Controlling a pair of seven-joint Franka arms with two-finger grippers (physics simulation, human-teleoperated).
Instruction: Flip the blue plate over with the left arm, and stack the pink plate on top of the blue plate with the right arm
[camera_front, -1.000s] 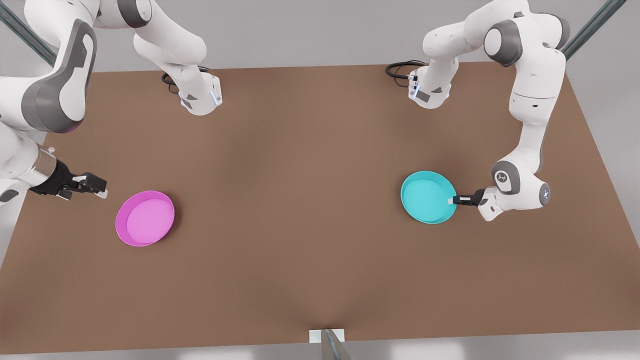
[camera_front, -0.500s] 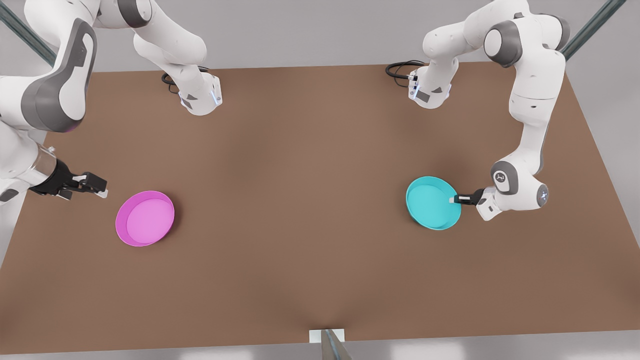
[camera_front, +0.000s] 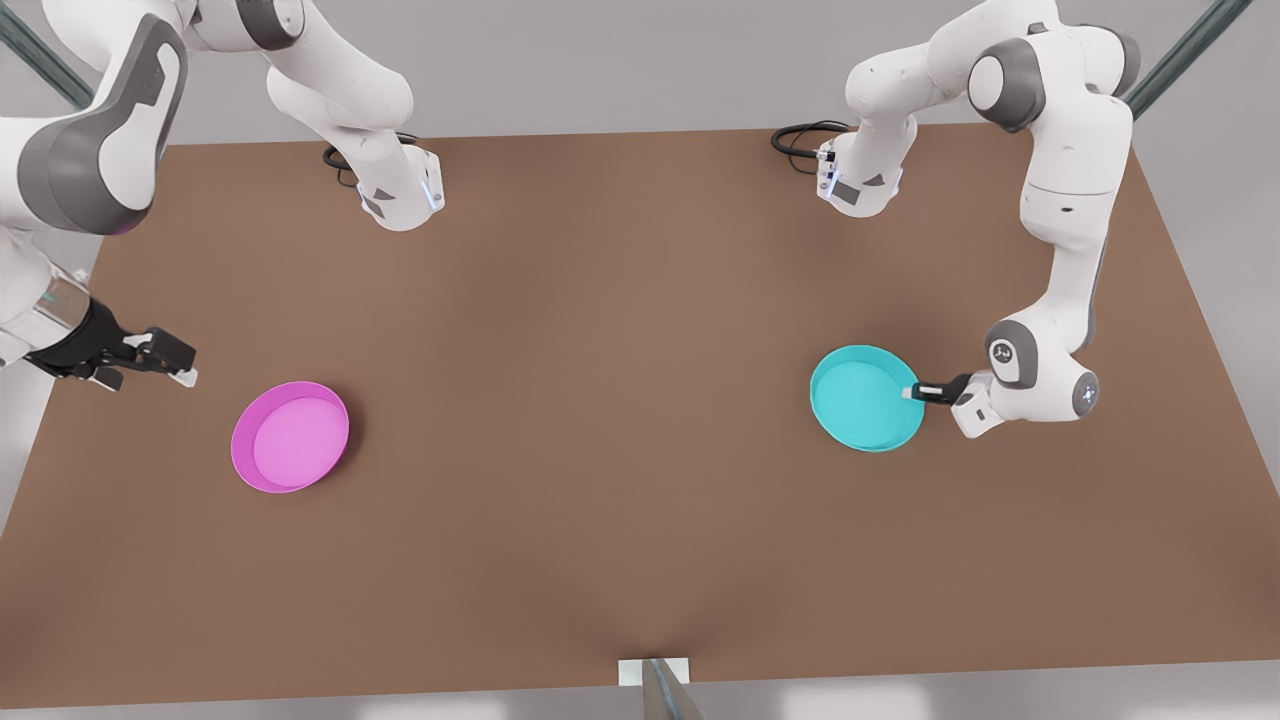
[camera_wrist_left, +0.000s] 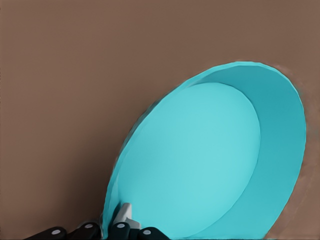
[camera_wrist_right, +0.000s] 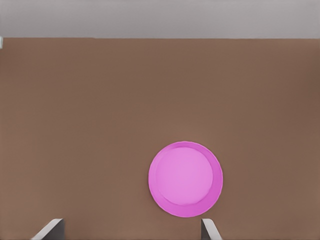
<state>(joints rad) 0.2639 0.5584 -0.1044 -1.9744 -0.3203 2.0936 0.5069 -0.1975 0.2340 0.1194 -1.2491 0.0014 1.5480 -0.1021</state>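
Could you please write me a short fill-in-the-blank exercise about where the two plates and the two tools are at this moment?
1. The left tool is shut on the rim of the ____ plate.
2. The pink plate lies flat on the brown ____.
3. The right tool hovers beside the pink plate with its fingers ____.
4. In the front view, the blue plate lies toward the ____ side.

Missing words: blue; table; open; right

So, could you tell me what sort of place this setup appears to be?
Probably a simulated tabletop manipulation bench: a bare brown table, with the left gripper shut on the blue plate and the open right gripper near the pink plate.
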